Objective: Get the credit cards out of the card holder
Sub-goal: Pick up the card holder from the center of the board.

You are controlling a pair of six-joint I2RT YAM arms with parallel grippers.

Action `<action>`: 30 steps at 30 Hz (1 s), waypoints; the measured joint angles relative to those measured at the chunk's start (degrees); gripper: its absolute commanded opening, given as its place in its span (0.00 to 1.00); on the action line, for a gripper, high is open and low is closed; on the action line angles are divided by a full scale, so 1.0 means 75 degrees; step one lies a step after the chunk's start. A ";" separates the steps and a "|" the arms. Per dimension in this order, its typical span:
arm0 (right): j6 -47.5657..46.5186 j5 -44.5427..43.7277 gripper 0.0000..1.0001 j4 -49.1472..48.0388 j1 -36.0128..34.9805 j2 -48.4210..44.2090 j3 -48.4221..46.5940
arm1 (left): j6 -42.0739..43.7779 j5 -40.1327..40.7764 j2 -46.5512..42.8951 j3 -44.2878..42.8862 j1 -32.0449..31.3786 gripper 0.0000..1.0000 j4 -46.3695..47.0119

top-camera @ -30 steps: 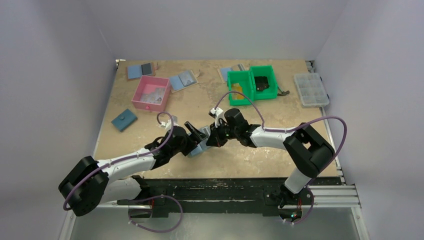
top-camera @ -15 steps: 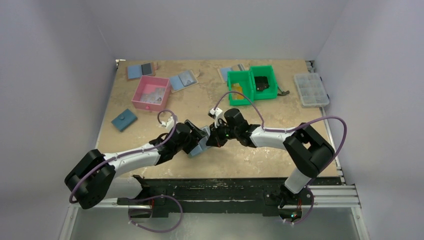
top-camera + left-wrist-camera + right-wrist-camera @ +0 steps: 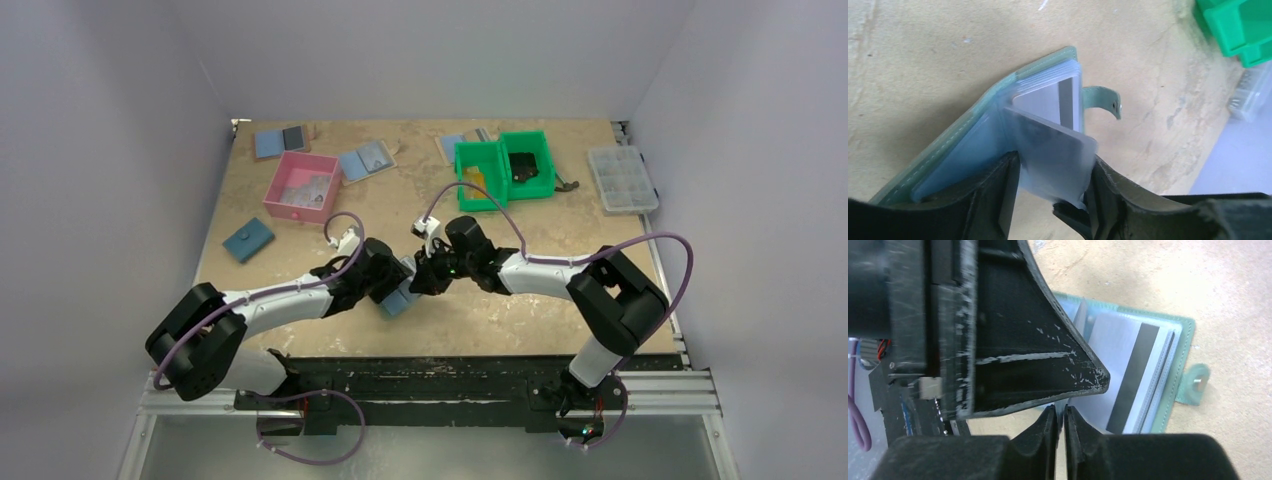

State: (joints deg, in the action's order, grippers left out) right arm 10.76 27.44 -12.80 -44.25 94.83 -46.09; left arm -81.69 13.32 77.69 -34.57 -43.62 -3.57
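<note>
The left gripper [image 3: 1051, 172] is half open, with a clear page [image 3: 1053, 147] between its fingers. The card holder [image 3: 965, 150] lies open on the bench [image 3: 923, 50] right under it. The right gripper [image 3: 1063, 412] is almost closed, and I cannot tell if it pinches anything. I think they are spreading the pages. Next, pinch the striped card [image 3: 1130, 372] by its edge and slide it out.

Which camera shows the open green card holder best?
Left wrist: the open grey-green bifold card holder shows cover, clear sleeves, strap. Right wrist: the left gripper's black finger hides half. Top: only a pale blue sliver.
</note>
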 measured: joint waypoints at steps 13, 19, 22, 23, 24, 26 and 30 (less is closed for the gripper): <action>-0.0542 0.1212 0.47 0.0286 -0.0064 0.0003 -0.0358 | 0.0574 -0.0087 0.0128 0.0242 0.0216 0.24 -0.0481; -0.1955 0.2305 0.51 0.1352 0.0114 0.0003 -0.0970 | 0.1084 -0.0198 -0.0087 0.0350 0.0268 0.33 -0.0638; -0.2521 0.2751 0.51 0.1751 0.0388 0.0003 -0.1122 | 0.1559 -0.0353 -0.0256 0.0437 0.0274 0.37 -0.0635; -0.2658 0.2888 0.51 0.1871 0.0522 0.0000 -0.1122 | 0.1722 -0.0417 -0.0309 0.0490 0.0277 0.38 -0.0595; -0.2769 0.2981 0.51 0.2002 0.0653 0.0000 -0.1122 | 0.1874 -0.0484 -0.0364 0.0545 0.0277 0.39 -0.0536; -0.2906 0.3136 0.51 0.2171 0.0863 -0.0003 -0.1122 | 0.2133 -0.0580 -0.0501 0.0664 0.0280 0.39 -0.0434; -0.3054 0.3322 0.51 0.2355 0.1134 -0.0070 -0.1122 | 0.2495 -0.0699 -0.1029 0.1005 0.0280 0.39 -0.0385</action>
State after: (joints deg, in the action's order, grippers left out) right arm -12.14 52.36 4.86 -35.75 94.30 -54.50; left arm -62.98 8.08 69.97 -27.03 -41.52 -6.46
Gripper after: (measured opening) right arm 0.508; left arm 0.389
